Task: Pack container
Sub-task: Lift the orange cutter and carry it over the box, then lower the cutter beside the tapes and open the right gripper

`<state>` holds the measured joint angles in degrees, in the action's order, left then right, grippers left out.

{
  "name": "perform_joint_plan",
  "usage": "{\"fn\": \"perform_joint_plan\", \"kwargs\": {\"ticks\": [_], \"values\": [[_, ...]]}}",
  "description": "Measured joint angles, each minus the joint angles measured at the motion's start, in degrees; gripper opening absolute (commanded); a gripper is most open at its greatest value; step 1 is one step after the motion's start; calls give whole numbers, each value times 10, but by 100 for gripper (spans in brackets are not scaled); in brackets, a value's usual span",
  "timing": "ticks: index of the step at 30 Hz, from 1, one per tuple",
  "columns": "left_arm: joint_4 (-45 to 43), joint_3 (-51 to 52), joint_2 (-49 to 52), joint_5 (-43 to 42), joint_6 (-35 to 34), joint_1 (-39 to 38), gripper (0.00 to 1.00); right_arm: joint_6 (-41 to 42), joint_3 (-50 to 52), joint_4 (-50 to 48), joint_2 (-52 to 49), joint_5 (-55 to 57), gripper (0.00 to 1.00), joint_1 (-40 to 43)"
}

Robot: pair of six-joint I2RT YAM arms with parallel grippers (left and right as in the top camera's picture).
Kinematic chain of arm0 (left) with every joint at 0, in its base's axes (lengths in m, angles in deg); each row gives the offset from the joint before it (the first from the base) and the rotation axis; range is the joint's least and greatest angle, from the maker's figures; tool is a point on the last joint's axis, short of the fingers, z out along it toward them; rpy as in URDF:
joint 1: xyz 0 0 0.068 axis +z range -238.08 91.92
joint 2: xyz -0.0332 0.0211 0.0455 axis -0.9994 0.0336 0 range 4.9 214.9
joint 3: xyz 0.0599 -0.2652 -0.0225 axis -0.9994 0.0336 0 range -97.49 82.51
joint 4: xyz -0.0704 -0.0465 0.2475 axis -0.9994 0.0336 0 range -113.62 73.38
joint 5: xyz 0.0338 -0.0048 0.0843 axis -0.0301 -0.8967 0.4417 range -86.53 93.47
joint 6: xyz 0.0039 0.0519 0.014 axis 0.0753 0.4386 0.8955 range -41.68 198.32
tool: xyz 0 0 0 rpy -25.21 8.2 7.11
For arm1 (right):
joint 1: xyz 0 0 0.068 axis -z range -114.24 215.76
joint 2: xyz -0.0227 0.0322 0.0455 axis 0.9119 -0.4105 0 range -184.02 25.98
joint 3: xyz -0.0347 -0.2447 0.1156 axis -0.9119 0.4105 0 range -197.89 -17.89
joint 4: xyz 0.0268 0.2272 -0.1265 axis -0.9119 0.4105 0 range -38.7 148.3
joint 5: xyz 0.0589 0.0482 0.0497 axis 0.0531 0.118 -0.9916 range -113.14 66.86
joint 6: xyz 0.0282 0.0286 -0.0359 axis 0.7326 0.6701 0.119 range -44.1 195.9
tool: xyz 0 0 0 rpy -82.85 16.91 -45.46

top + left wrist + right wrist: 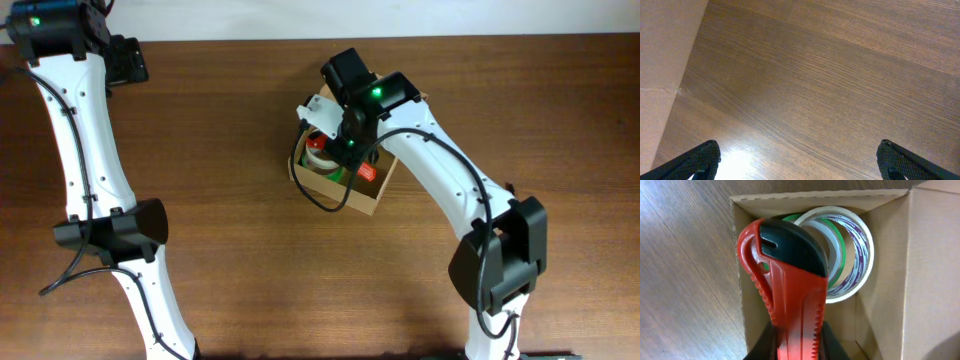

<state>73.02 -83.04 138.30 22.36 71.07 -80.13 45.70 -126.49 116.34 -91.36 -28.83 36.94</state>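
While overhead hides most of the box contents under the arm, the right wrist view looks straight into the container point(880, 305). Inside are stacked tape rolls point(857, 255), white with purple print over a green one, against the far wall. The right pincer point(797, 347) is clamped on a red-and-black tool point(790, 280), held over the box opening with its head overlapping the rolls. The flap point(935, 255) stands to the right of the opening.

Overhead gives placement. The container point(372, 205) sits on the counter point(230, 230) right of centre, in the upper half and turned at an angle. The right pincer point(345, 150) is directly above it. The left pincer point(130, 60) is well apart, at the far left corner.

Left wrist view shows mostly bare wood grain with a bright glare patch near the bottom. The left pincer point(797, 162) has its fingers point(695, 162) spread wide apart and holds nothing. A tan panel point(660, 60) runs along the counter's left edge; I cannot tell what it is.

The counter is dark brown wood laminate.
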Motion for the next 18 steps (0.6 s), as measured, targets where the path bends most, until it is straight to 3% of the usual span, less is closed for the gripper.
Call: {"fn": "perform_joint_plan", "kwargs": {"ticks": [18], "values": [[0,0,0,0,0,0,100,-3,0,0,-51,-37,9,0]]}}
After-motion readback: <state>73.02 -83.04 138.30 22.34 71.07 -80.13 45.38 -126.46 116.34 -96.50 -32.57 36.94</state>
